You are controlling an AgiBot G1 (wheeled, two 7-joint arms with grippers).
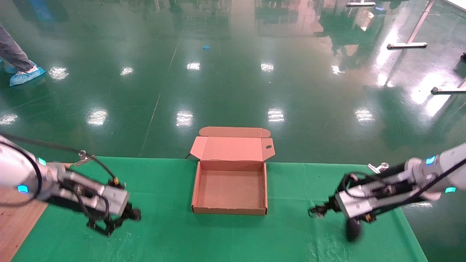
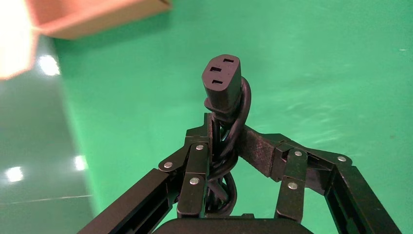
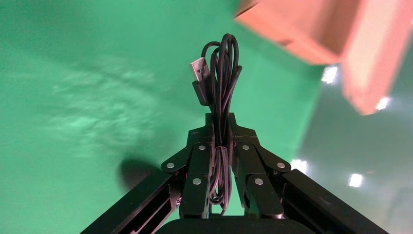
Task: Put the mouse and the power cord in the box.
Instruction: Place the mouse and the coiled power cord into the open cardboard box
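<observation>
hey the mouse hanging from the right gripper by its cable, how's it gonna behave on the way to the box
The right gripper pinches only the thin bundled cable, so the mouse dangling below will probably swing like a pendulum. The loops look floppy and may slip or unravel. Lowered into the box, the mouse body likely lands first.

L arm reaches in from lower left of frame, left claw [image 1: 115, 222] clamped on the power cord [image 2: 225, 102]. R arm mirrors at lower right, right claw [image 1: 316, 211] clamped on mouse's cable [image 3: 221, 78].
</observation>
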